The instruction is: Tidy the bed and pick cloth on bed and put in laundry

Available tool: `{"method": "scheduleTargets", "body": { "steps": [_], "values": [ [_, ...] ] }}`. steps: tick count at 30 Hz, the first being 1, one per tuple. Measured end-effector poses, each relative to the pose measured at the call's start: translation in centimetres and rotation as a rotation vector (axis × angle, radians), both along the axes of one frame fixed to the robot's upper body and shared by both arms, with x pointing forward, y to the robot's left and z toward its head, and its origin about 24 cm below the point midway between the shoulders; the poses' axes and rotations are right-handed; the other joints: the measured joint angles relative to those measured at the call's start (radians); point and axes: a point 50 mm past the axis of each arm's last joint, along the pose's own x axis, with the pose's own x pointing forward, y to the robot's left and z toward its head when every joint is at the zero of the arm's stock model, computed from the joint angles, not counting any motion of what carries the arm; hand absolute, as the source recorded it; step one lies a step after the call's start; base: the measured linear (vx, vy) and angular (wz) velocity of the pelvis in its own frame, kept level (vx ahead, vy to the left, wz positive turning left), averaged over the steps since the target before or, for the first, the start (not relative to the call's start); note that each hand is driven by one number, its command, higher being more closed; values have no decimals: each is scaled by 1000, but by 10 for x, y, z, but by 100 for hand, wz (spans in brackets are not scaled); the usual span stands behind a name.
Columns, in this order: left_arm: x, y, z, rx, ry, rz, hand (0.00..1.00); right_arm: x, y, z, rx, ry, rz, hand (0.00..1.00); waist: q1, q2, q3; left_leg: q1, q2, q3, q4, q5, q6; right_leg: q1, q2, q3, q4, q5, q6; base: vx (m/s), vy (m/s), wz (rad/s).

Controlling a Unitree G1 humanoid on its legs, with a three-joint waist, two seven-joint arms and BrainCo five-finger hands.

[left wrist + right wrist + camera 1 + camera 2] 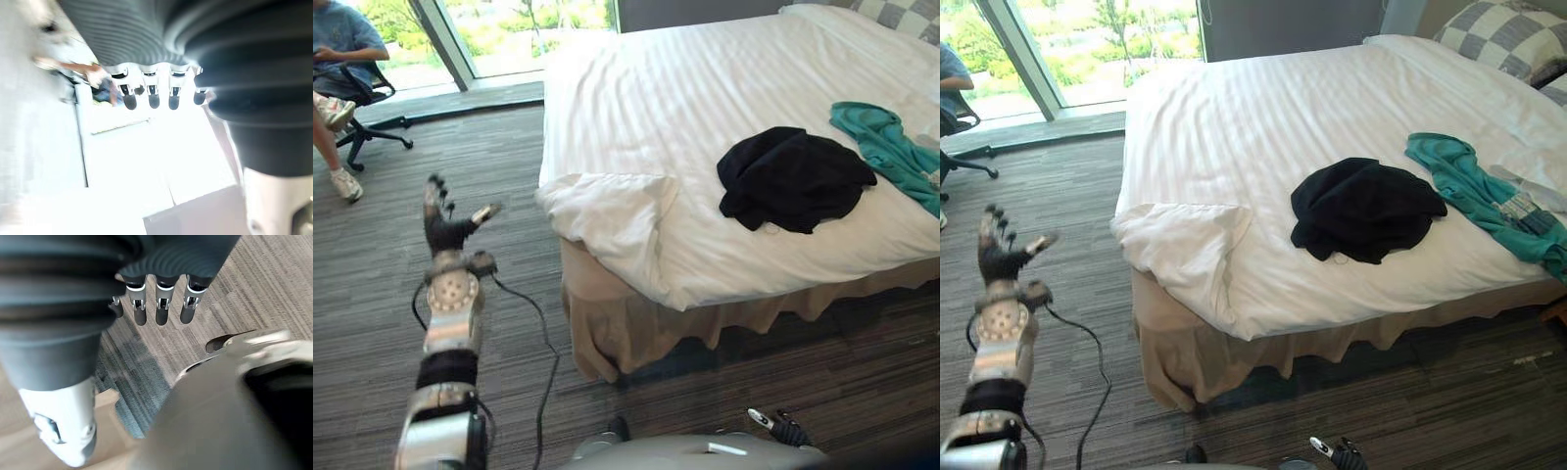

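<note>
On bed [656,88], black cloth [793,176], teal cloth [886,147], left hand [440,230] and right hand [785,429] released

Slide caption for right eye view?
Black cloth and teal cloth lie on the bed; left hand raised open beside it, right hand low.

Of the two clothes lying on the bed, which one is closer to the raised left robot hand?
The black cloth; the teal cloth lies beyond it, farther from the left robot hand.

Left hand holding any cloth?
No, the left hand is open and empty over the floor; the black cloth and teal cloth lie on the bed.
</note>
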Motion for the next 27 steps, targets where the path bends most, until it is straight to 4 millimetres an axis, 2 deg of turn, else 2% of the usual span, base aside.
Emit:
{"method": "scheduleTargets", "body": {
  "steps": [2, 8, 10, 13, 17, 19, 22, 24, 25, 27],
  "values": [
    [15, -13, 19, 105, 20, -59, 0, -9, -3, -1, -3, 20, -27, 0, -14, 8, 0, -13, 0, 11, 0, 2, 0, -22, -1, 4, 1, -1, 0, -87, 6, -7],
    [48, -44, 45, 304, 122, -151, 0, -31, -6, -2, 1, 73, -82, 0, -53, 8, 1, -14, 0, 43, 1, 10, 5, -30, 4, 33, 0, 0, 0, 12, -5, -14],
    [54, -43, 49, 359, 167, -137, 0, -31, -6, -1, 3, 71, -81, 0, -61, 10, 1, -14, 0, 61, 1, 9, 4, -43, 4, 55, 1, 0, -1, 43, -4, -27],
    [64, -39, 47, 407, 259, -81, 0, -29, -7, -1, 6, 63, -74, 0, -88, 14, 5, -24, 1, 91, 3, 9, 4, -70, 4, 87, 10, 1, -2, 54, 0, -28],
    [68, -28, 39, 441, 396, -1, 0, -19, -11, 1, 3, 35, -60, 0, -123, 33, 33, -53, 9, 134, 7, 15, 3, -136, 13, 129, 41, 10, -15, 8, -4, -26],
    [69, -25, 39, 442, 450, 23, 0, -10, -12, 4, 0, 1, -51, 0, -137, 41, 64, -79, 18, 136, 7, 22, 6, -171, 23, 160, 51, 25, -21, -51, -6, -17],
    [73, -29, 44, 520, 506, 42, 0, 5, -14, 10, 0, -63, -30, 0, -151, 37, 132, -126, 21, 137, 8, 46, 14, -223, 28, 172, 57, 38, -22, -83, -14, -2],
    [73, -29, 37, 520, 579, 18, 0, 11, -15, 12, -6, -89, -27, 0, -160, 38, 163, -145, 27, 140, 8, 56, 14, -247, 36, 190, 60, 53, -26, -84, -8, -9],
    [73, -29, 31, 515, 621, 3, 100, 14, -16, 13, -7, -98, -23, 0, -163, 37, 173, -156, 30, 145, 8, 61, 17, -261, 36, 197, 63, 58, -27, -87, 2, -15],
    [72, -29, 27, 502, 666, -24, 100, 19, -15, 14, -3, -112, -13, 0, -165, 34, 191, -155, 32, 159, 8, 62, 17, -270, 37, 212, 69, 58, -27, -66, 4, -14]
  ]
}}
